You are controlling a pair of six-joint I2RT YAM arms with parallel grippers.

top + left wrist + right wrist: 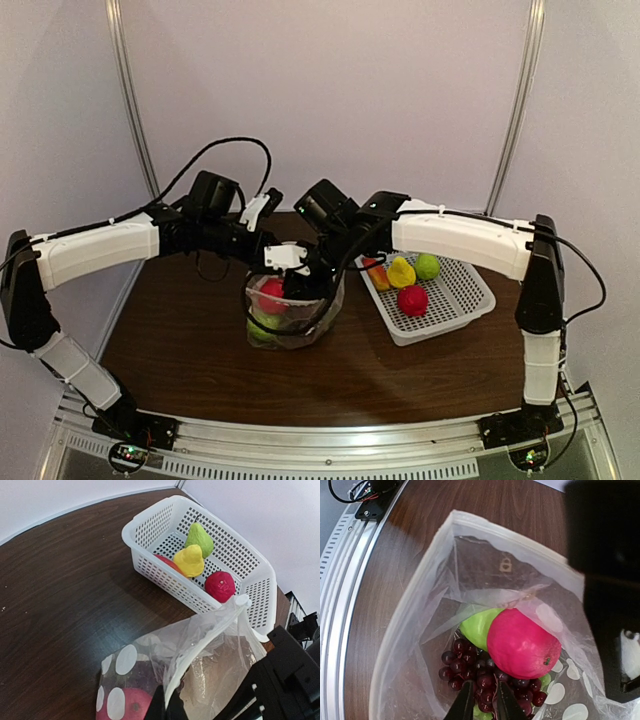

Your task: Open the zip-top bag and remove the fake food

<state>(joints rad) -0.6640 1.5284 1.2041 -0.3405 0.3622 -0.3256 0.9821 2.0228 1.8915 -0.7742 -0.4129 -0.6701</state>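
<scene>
so the right gripper is down inside the clear dotted zip-top bag, jaws nearly pressed together right over the dark purple plastic grape bunch; can't tell if it's got a hold yet; glossy red round fruit sits at 9 o'clock of it; left gripper is pinching the bag's rim, i'd guess to prop the mouth open; white perforated plastic basket at 3 o'clock of the bag already holds four plastic fruits, so roughly halfway
</scene>
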